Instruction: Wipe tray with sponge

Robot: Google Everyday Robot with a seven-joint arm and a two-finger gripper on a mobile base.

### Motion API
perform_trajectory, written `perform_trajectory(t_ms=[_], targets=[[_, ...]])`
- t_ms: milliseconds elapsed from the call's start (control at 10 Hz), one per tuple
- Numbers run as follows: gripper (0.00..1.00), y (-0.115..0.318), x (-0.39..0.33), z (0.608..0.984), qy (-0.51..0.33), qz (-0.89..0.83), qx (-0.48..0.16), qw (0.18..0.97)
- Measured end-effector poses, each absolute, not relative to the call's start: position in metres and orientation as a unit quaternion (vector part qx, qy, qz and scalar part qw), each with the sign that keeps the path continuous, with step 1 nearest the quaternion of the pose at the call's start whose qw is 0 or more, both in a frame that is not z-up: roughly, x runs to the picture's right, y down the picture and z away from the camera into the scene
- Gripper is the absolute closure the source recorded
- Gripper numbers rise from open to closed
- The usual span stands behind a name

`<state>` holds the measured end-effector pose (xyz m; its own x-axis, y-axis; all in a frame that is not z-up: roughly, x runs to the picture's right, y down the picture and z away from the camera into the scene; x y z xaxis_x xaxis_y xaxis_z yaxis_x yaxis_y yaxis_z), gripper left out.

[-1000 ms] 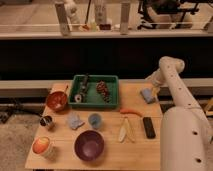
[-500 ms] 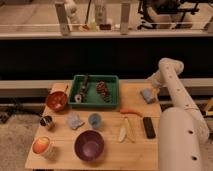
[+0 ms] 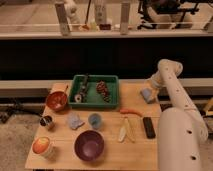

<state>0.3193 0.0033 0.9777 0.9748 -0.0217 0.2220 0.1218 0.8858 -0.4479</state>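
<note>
The gripper (image 3: 149,90) is at the right side of the table (image 3: 107,155), down low, right at a small blue block (image 3: 145,96). I think this block is the sponge, but I am not sure. A blue-grey soft thing (image 3: 75,121) by the blue cup (image 3: 94,120) could be the sponge too.

What could go wrong? The blue block sits near the table's edge. A bad push could knock it off onto the floor. If the gripper grabs only a corner, the block could slip out on the way over.

The green tray (image 3: 118,93) is well apart from the block, at the back of the table. It is not bare. A dark bunch like grapes (image 3: 102,90) and some other small things (image 3: 82,91) lie in it. A wide wipe could shove them around or over the wall.

I cannot tell if the gripper is open or closed. It looks like it touches the block, but I cannot tell if it holds it.
</note>
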Motion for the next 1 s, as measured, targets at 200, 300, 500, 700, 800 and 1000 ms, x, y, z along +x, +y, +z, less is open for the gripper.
perform_trajectory(t_ms=[200,300,500,700,800,1000], targets=[[0.20,0.006,0.318,0.978,-0.107,-0.038,-0.239,0.964],[0.20,0.009,0.317,0.977,-0.106,-0.039,-0.242,0.964],[0.20,0.012,0.315,0.977,-0.107,-0.040,-0.245,0.963],[0.20,0.015,0.315,0.975,-0.108,-0.041,-0.248,0.962],[0.20,0.016,0.314,0.975,-0.108,-0.043,-0.250,0.961],[0.20,0.019,0.313,0.974,-0.109,-0.043,-0.252,0.961]])
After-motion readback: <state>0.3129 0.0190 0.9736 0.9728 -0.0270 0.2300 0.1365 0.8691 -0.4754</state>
